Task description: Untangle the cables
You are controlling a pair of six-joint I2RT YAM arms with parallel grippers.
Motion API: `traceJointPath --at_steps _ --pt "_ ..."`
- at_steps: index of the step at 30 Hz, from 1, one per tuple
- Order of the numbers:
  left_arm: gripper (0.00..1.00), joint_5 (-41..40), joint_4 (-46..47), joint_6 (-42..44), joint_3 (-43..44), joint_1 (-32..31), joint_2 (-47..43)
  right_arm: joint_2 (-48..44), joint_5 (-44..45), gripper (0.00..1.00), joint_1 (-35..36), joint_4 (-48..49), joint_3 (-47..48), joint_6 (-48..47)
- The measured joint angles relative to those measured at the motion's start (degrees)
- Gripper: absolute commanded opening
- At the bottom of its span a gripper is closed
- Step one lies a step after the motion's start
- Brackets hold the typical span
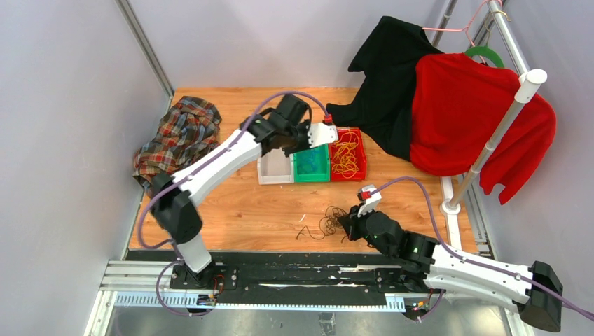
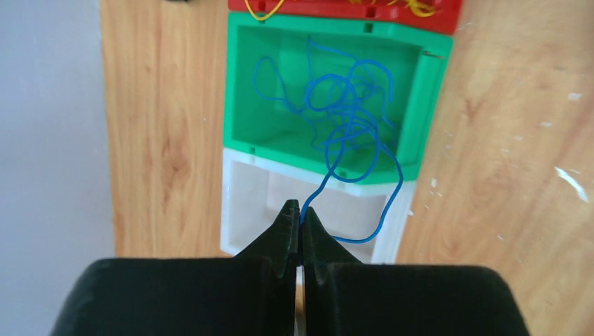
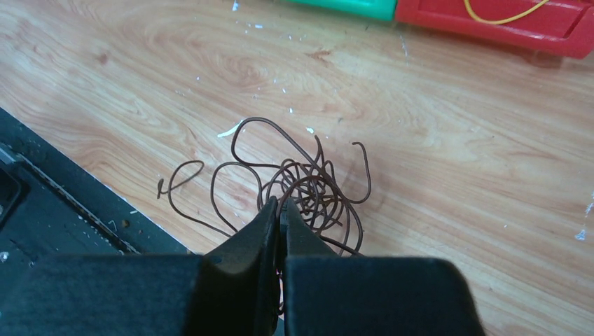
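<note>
Top external view: three bins (image 1: 312,176) side by side; left gripper (image 2: 301,213) pinches one blue cable (image 2: 350,119), one yellow cable (image 1: 344,157) lies in red bin (image 1: 361,150), right gripper (image 3: 279,206) fingers press together at one dark cable (image 3: 308,185).

No text, label, brand, number or sign can be read in any of the three views.

wooden table (image 1: 238,210) | on it: plaid shirt (image 1: 178,136); row of three bins (image 1: 311,177); dark cable tangle (image 1: 328,224)
</note>
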Motion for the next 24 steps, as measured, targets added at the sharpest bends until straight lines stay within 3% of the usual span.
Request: traceJointPath --at_steps 7,11,14,17,18,24 --pt "0.0 -7.1 4.9 0.0 4.2 0.3 17.3 -2.4 1.4 0.01 0.0 -1.8 0.0 0.0" --pt "0.0 -9.6 6.6 0.3 7.3 0.4 22.8 -2.4 1.6 0.01 0.0 -2.1 0.0 0.0" --pt "0.22 -10.0 8.4 -0.1 8.4 0.4 24.6 -2.4 1.7 0.01 0.0 -2.1 0.0 0.0" --pt "0.59 -8.8 9.6 -1.6 8.8 0.4 25.0 -2.4 1.7 0.01 0.0 -2.1 0.0 0.0" --pt "0.66 -8.0 9.6 -2.4 9.0 0.4 25.0 -2.4 1.7 0.0 0.0 -2.1 0.0 0.1" --pt "0.91 -1.0 7.6 -4.7 10.2 0.9 23.3 -4.2 2.7 0.01 0.0 -2.1 -0.1 0.7"
